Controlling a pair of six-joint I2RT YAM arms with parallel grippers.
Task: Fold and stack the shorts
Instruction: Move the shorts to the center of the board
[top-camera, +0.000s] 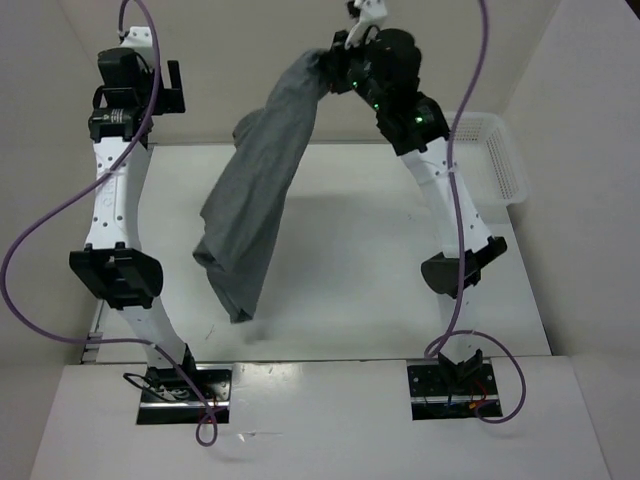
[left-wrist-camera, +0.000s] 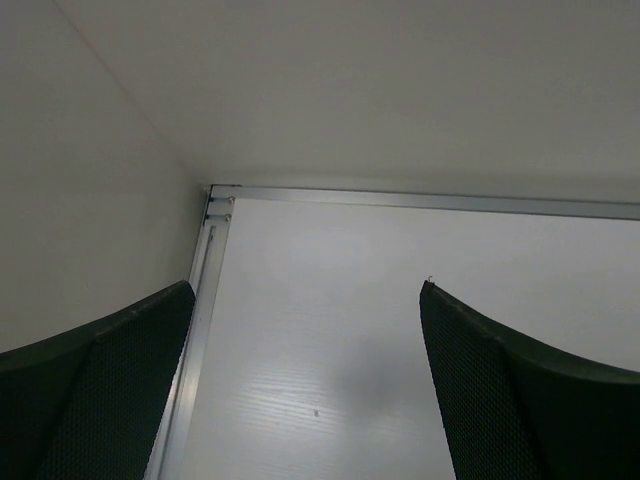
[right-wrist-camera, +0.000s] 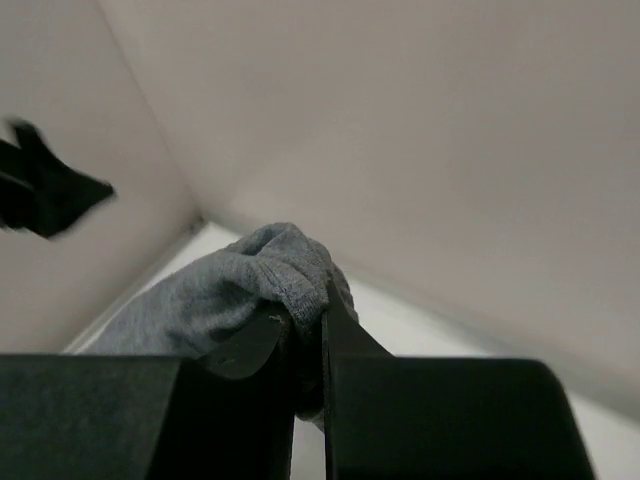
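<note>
The grey shorts (top-camera: 258, 205) hang in the air from my right gripper (top-camera: 338, 62), which is raised high at the back of the table and shut on one bunched edge of the fabric. The cloth drapes down to the left, its lowest corner just above the table. In the right wrist view the grey fabric (right-wrist-camera: 240, 285) is pinched between the closed jaws of my right gripper (right-wrist-camera: 308, 322). My left gripper (top-camera: 172, 88) is raised at the back left, open and empty, apart from the shorts. The left wrist view shows its fingers (left-wrist-camera: 500, 390) spread wide over the bare table corner.
A white mesh basket (top-camera: 497, 160) stands at the right edge of the table, beside the right arm. The white table (top-camera: 350, 250) is bounded by walls at the back and left, with a metal rail (left-wrist-camera: 205, 270) along the left edge.
</note>
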